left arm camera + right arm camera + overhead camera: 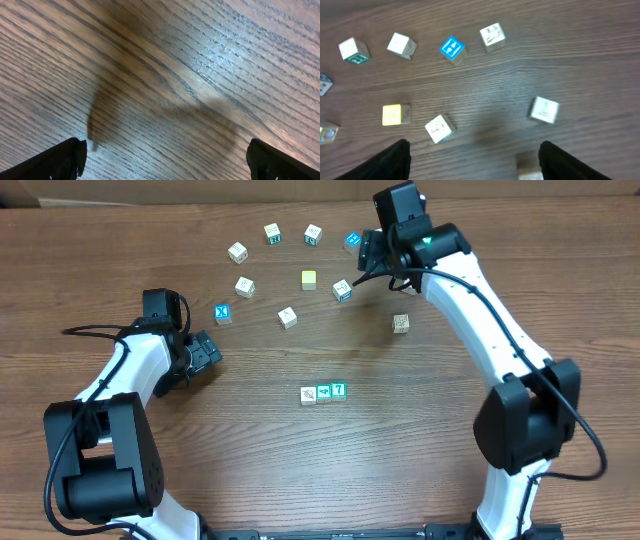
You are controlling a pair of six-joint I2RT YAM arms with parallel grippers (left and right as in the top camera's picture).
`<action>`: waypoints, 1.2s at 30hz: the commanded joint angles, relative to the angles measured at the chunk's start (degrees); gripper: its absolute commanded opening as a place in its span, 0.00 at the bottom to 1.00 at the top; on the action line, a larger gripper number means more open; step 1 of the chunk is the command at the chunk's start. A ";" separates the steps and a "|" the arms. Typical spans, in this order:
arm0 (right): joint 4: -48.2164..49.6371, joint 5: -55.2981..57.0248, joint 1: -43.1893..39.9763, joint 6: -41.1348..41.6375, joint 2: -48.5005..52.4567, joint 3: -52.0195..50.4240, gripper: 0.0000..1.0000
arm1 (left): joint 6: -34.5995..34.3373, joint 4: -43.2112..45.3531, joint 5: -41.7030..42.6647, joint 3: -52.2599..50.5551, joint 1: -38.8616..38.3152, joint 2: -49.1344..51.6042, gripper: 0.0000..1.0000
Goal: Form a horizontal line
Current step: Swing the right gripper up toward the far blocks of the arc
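We find the horizontal line (323,392) just below the centre of the overhead frame. It is three small cubes set side by side and touching: a white-faced one on the left, a teal-faced one in the middle and a teal-faced one marked 7 on the right. The row tilts very slightly up toward the right.

It rests on a dark wood-grain table (450,450) that fills nearly the whole view. Only a pale strip shows along the top edge, and we cannot tell what it is.

Loose cubes lie in an arc in the upper middle, among them a pale-yellow cube (309,279) and a blue cube (223,312) marked X.

The left gripper (208,353) stands left of the row and a little higher in the frame, well apart from it. Its fingers are spread wide over bare wood with nothing between them.

The right gripper (368,255) hangs in the upper right, at the right end of the arc and well apart from the row. Its fingers are spread and hold nothing.
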 commanded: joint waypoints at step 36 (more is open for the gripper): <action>14.99 -16.87 1.20 -23.80 18.16 -0.02 0.53 | 0.20 0.00 -0.31 -0.22 0.20 0.66 1.00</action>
